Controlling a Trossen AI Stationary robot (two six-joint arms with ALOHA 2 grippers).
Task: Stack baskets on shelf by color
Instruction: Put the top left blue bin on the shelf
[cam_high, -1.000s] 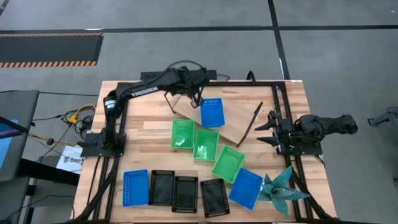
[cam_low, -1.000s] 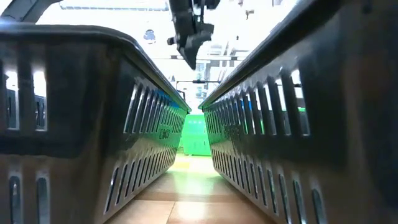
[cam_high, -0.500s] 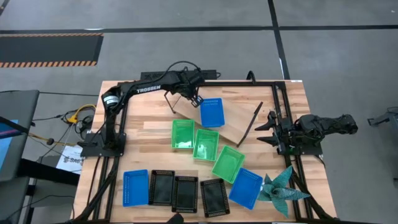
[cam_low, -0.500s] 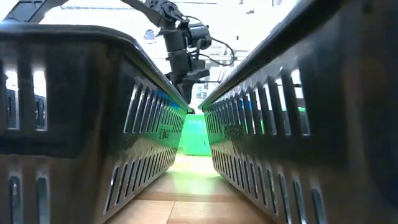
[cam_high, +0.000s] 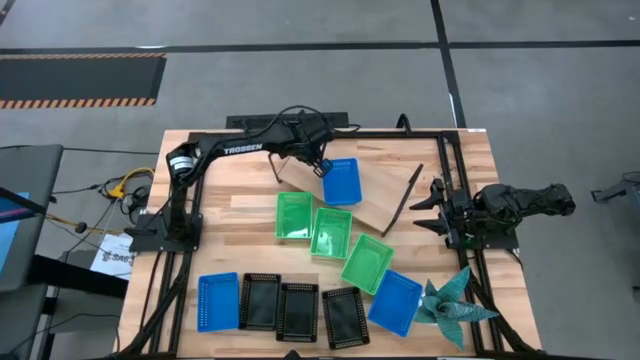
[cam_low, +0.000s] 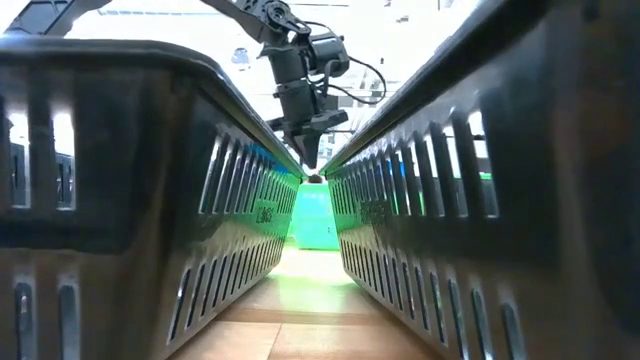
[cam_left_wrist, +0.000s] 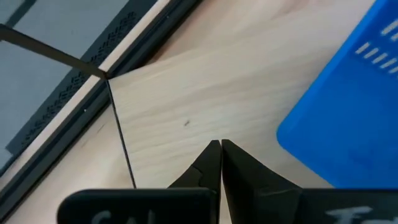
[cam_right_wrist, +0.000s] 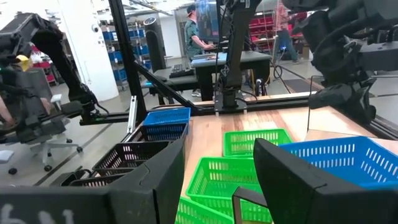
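The shelf (cam_high: 372, 198), a light board with black wire end frames, lies flat at the table's far middle. One blue basket (cam_high: 341, 181) sits on it. Three green baskets (cam_high: 331, 232) lie in a diagonal row in front of it. Three black baskets (cam_high: 297, 311) and two more blue baskets (cam_high: 218, 301) (cam_high: 395, 301) rest along the near edge. My left gripper (cam_high: 322, 168) (cam_left_wrist: 221, 144) is shut, with its tips well above the shelf board beside the blue basket's far left corner (cam_left_wrist: 292, 134). My right gripper (cam_high: 430, 210) waits open at the table's right. My left gripper points its shut fingertips (cam_low: 312, 168) steeply down at the bare shelf board (cam_left_wrist: 186, 99), beside the blue basket and apart from its wall. The tips do not touch the board. Nothing is between the fingers.
A teal spiky star (cam_high: 450, 305) lies at the near right corner. The shelf's wire end frames (cam_high: 283, 160) (cam_high: 405, 200) stick out on either side of the board. The black metal arm frame (cam_high: 440, 150) runs along the table's far and right sides.
My left gripper has come down toward the shelf board and shifted a little toward the table's right, closer to the blue basket, rolling its wrist as it went. The basket and the shelf have stayed where they were.
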